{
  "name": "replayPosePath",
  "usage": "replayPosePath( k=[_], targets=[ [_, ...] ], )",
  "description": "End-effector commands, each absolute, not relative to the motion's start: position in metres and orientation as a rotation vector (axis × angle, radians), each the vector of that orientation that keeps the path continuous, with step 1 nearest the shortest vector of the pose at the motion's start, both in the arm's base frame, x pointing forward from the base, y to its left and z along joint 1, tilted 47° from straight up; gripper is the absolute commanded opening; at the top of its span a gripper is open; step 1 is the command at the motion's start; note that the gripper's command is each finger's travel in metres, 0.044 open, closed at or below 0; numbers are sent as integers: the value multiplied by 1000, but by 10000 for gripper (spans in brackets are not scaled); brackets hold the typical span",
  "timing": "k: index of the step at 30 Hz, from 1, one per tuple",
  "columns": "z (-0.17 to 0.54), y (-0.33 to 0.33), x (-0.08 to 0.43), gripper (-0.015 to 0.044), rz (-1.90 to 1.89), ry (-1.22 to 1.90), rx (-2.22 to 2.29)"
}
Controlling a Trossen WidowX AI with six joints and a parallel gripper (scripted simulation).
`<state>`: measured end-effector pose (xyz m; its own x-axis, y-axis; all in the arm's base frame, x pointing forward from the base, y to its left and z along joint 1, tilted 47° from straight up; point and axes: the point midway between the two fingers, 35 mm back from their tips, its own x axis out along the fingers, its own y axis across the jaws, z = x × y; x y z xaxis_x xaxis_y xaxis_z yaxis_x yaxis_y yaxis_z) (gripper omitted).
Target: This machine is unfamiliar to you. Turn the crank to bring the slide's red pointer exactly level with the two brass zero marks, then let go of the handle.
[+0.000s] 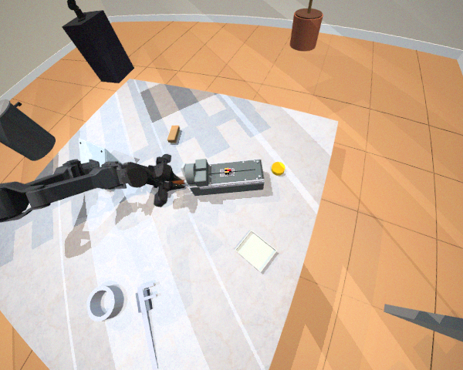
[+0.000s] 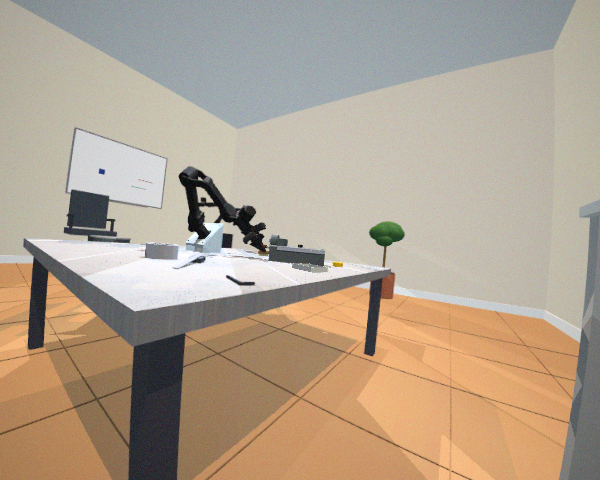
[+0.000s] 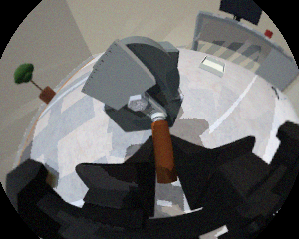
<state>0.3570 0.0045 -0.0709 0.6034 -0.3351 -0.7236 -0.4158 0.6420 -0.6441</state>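
The grey machine (image 1: 235,179) (image 2: 296,255) stands on the table, its crank end towards the arm. The orange-brown crank handle (image 1: 178,182) (image 3: 163,149) runs back from the crank's metal hub (image 3: 138,103). My gripper (image 1: 183,183) (image 3: 159,137) is shut on the handle, one finger on either side. The small red pointer (image 1: 228,170) shows on the machine's top by the slot, close beside yellow marks; it is too small to tell whether they are exactly level. In the wrist view the machine's front block hides the pointer and marks.
A yellow disc (image 1: 278,168) (image 2: 337,264) lies beyond the machine's far end. A wooden block (image 1: 174,133) lies to one side. On the other side are a shallow tray (image 1: 256,250) (image 3: 212,66), a grey ring (image 1: 118,302) (image 2: 161,251) and a caliper (image 1: 145,302).
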Motion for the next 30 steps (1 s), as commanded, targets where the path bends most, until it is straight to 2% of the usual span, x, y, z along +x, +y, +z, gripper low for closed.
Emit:
replayPosePath(
  k=[1,30],
  targets=[
    [-62,3,360,0,40,944,-913],
    [-55,6,362,0,40,944,-913]
  ],
)
